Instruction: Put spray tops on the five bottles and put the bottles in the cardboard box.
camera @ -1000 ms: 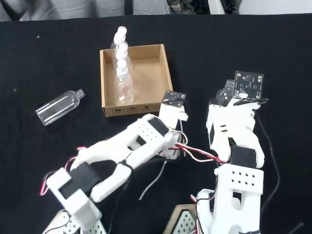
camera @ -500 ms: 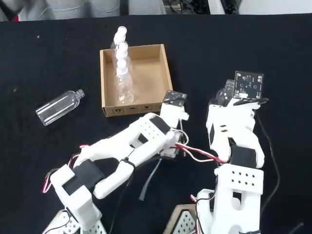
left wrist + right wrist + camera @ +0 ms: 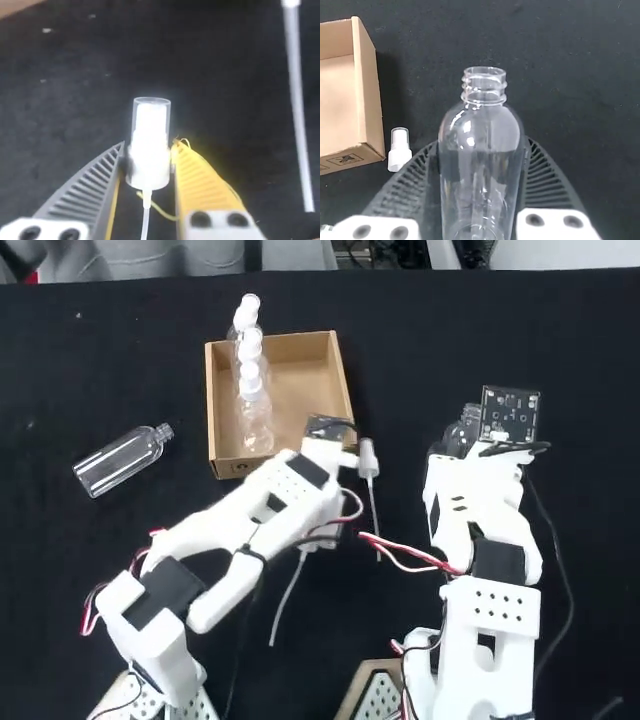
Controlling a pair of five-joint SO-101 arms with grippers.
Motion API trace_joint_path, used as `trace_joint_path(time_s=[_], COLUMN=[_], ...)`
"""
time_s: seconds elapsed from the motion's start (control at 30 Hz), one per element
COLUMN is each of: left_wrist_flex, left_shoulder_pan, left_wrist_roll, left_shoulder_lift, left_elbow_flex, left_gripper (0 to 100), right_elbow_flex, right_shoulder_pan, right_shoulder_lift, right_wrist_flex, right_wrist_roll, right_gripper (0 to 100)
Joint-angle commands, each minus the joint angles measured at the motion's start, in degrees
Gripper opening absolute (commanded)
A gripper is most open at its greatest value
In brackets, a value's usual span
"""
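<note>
Left claw (image 3: pixel 148 162): clamped on spray top (image 3: pixel 150 130), just beside cardboard box (image 3: pixel 336 370), tube (image 3: pixel 373 515) lying on table. Right claw (image 3: pixel 481 145): clamped on open bottle (image 3: pixel 484 110), near box corner. Could miss neck with swaying tube, bend it, or cross-thread tilted top.
</note>
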Motion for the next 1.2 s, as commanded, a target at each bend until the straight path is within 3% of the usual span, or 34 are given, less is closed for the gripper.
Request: trace_joint_path(time_s=[0.0, 0.2, 0.5, 0.7, 1.17], left_wrist_flex=[1.93, 6.24, 6.33, 2.99, -0.70], left_shoulder_pan=[-1.89, -1.89, -1.89, -1.89, -1.71], left_wrist_roll=[-0.18, 0.26, 0.26, -0.09, 0.00], left_shoulder_lift=[-0.62, -0.53, -0.53, -0.44, 2.73], left_elbow_flex=[-3.12, -3.21, -3.12, -2.24, -0.75], left_gripper=[11, 27, 27, 18, 18], right_elbow_flex=[-1.01, -1.01, -1.01, -1.01, -1.01], right_shoulder_pan=[1.58, 1.58, 1.58, 1.58, 1.32], right_shoulder_lift=[-2.15, -2.15, -2.15, -2.15, -2.15], right_wrist_flex=[-1.76, -1.76, -1.76, -1.76, -1.76], right_wrist_roll=[-0.09, -0.09, 0.00, 0.00, 0.00], right_gripper=[12.0, 12.0, 12.0, 12.0, 12.0])
